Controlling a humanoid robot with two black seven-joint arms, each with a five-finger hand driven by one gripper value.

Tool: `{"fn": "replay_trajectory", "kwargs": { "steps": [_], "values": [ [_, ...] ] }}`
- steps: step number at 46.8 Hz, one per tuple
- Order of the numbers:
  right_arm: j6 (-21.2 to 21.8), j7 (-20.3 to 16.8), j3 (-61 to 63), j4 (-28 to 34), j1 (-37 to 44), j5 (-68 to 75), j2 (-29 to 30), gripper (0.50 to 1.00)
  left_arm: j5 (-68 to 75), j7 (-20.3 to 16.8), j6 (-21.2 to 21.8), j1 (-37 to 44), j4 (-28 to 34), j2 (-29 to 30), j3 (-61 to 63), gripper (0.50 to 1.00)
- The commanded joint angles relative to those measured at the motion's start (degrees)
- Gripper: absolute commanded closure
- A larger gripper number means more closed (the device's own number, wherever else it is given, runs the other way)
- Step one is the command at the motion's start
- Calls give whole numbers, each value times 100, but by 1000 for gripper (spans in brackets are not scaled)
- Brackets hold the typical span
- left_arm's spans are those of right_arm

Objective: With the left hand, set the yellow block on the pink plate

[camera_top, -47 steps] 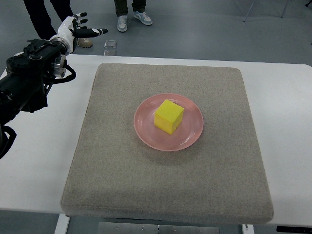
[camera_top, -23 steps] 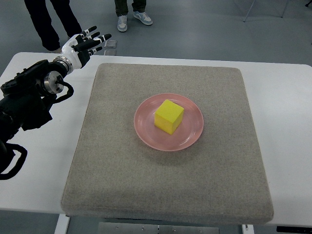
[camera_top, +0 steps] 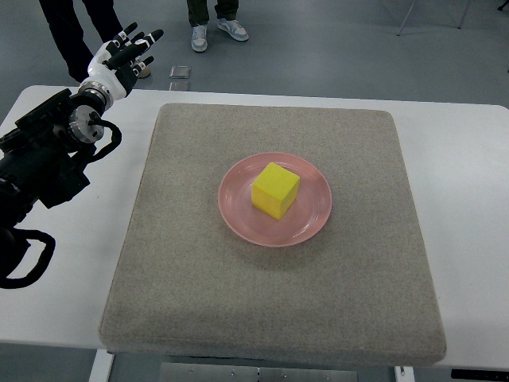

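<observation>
Top view: yellow block (camera_top: 276, 189) sits on the pink plate (camera_top: 312, 224) at mid-mat, so placement looks done; left hand (camera_top: 119, 57) is off the table's far-left corner, fingers spread, holding nothing. Grey felt mat (camera_top: 199, 302) covers the white table (camera_top: 461, 191); grey floor beyond, 2 people's legs (camera_top: 213, 20) at the far edge.

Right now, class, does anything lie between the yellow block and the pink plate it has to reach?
Nothing visible does. The yellow block already sits on the pink plate, on the grey mat. The left hand is off at the table's far left corner, fingers spread, holding nothing.
</observation>
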Motion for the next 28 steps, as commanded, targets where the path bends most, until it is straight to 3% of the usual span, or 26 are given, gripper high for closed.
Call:
{"fn": "replay_trajectory", "kwargs": {
  "steps": [1,6,14,18,21,28],
  "values": [
    [0,-2,6,0,0,0,0,576,-8,-2,-18,9,-23,0,8,551],
    [0,7,-2,0,0,0,0,576,-8,-2,-35,9,-14,-17,-1,544],
    [0,-2,6,0,0,0,0,576,-26,15,281,-26,-23,-70,-1,546],
    [0,-2,6,0,0,0,0,576,-17,6,281,-26,-49,-70,-1,540],
    [0,-2,-2,0,0,0,0,576,-8,-2,264,-18,-58,-61,8,508],
    [0,7,-2,0,0,0,0,576,-8,-82,246,9,-58,-44,8,506]
  ]
}}
